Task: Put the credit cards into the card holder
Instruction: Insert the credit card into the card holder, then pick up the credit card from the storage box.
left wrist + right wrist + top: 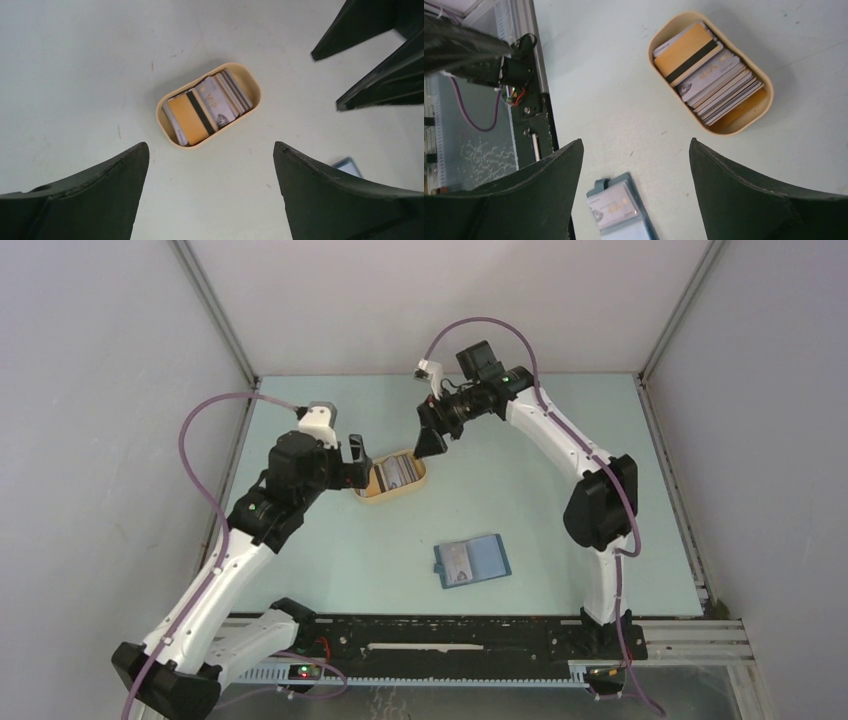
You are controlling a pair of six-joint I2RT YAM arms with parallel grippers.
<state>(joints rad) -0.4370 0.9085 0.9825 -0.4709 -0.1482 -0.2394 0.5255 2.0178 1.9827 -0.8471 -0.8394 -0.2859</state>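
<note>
A stack of credit cards point(396, 474) stands on edge in a tan oval tray point(381, 496); the front card is yellow-orange with a black stripe point(190, 117), with pale and grey ones behind it point(716, 82). The teal-blue card holder point(472, 561) lies open nearer the arm bases, and a pale card shows in its left half point(616, 207). My left gripper point(210, 145) hovers open just left of the tray, with nothing between its fingers. My right gripper point(636, 142) hangs open above the tray's far right end, also empty.
The black rail with the arm bases point(450, 635) runs along the near edge. Grey walls and metal posts enclose the pale green table point(560, 440) on three sides. The right gripper's fingers point(372, 87) show at the left wrist view's upper right.
</note>
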